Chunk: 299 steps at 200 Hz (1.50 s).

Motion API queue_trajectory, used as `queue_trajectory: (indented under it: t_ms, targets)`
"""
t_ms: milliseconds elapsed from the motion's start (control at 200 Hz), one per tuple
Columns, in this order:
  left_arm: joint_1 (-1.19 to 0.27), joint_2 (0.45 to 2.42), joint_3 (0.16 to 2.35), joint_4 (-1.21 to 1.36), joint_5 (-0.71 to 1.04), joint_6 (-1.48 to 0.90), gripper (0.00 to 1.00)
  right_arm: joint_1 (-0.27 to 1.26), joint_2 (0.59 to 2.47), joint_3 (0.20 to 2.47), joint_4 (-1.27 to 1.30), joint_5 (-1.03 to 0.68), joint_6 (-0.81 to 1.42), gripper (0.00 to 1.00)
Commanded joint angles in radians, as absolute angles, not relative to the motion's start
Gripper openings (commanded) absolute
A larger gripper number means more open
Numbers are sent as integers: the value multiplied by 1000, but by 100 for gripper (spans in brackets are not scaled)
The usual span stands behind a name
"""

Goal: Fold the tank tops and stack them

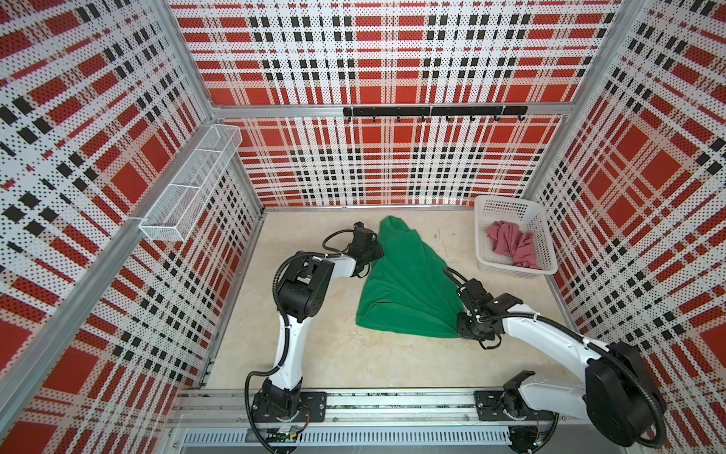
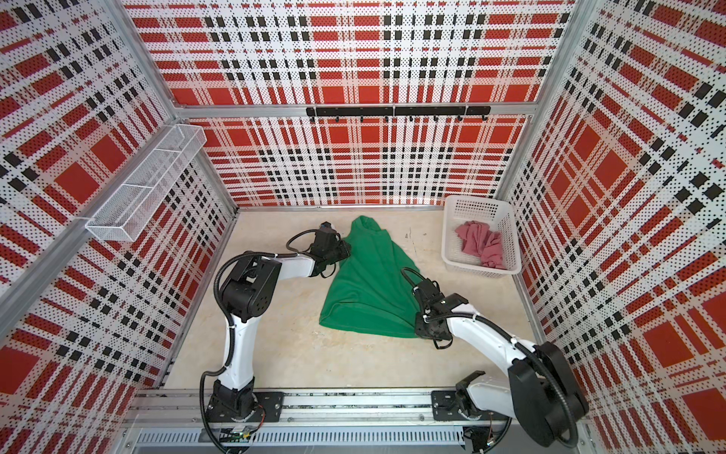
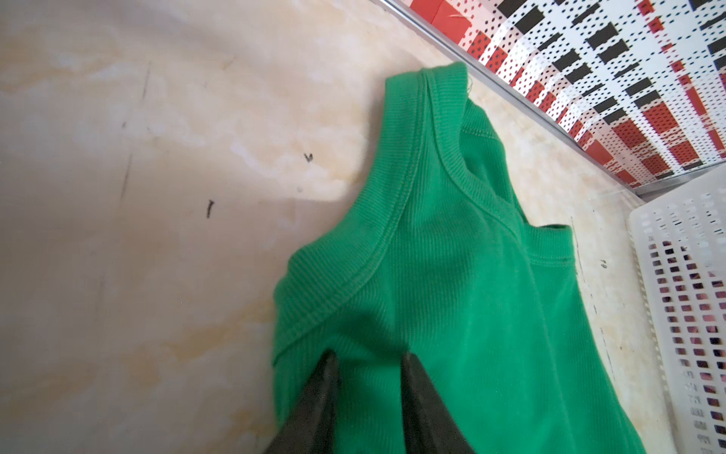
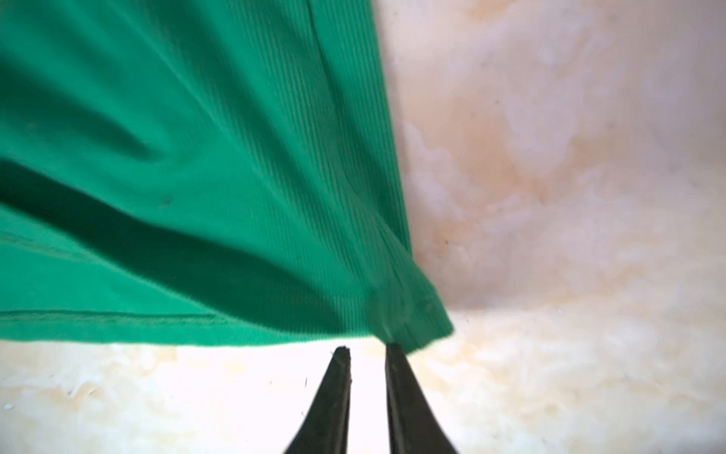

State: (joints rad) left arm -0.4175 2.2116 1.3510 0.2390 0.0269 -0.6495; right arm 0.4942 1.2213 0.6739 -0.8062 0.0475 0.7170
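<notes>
Beige table [image 1: 393, 353], left claw [image 3: 369, 363] part open over green tank top [image 3: 451, 275], right claw [image 4: 367, 351] released, hem corner [image 4: 416, 322] blurred.

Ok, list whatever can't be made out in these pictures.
- pink tank top: crumpled in the white basket in both top views; straps and hem indistinguishable.
- left gripper: in the left wrist view, jaws apart over the green tank top; whether they pinch cloth is unclear, and its own housing hides the tips in both top views.
- right gripper: right wrist view is blurred at the cloth corner; contact unclear.
</notes>
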Motion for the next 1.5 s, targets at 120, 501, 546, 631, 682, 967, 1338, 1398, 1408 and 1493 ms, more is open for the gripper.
queue_trajectory:
  t_ms: [120,501,546,631,682,967,1338,1398,1408,1493]
  targets:
    - [-426,2204,1327,210,35,-633,33,593,1371,947,-675,41,695,18]
    - [-420,2207,1292,237,54,-659,32,719,1798,1184,-191,-137,709,8]
    - [-418,2206,1289,240,56,-660,32,722,1826,1180,-158,-166,723,7]
    - [-414,2206,1280,249,62,-663,30,738,1866,1159,-119,-196,742,5]
    - [-413,2208,1277,249,62,-661,29,753,1871,1143,-116,-204,748,5]
    - [-399,2201,1260,257,61,-657,29,865,1737,972,-261,-245,790,6]
    - [-402,2075,1238,215,42,-568,46,775,1294,747,-574,-133,877,10]
    - [-400,2002,1228,168,34,-535,56,715,1247,758,-636,-99,868,12]
    - [-400,1992,1224,159,31,-528,57,707,1240,759,-651,-93,865,12]
    - [-398,1850,1174,50,-3,-482,64,602,1176,767,-795,-29,846,14]
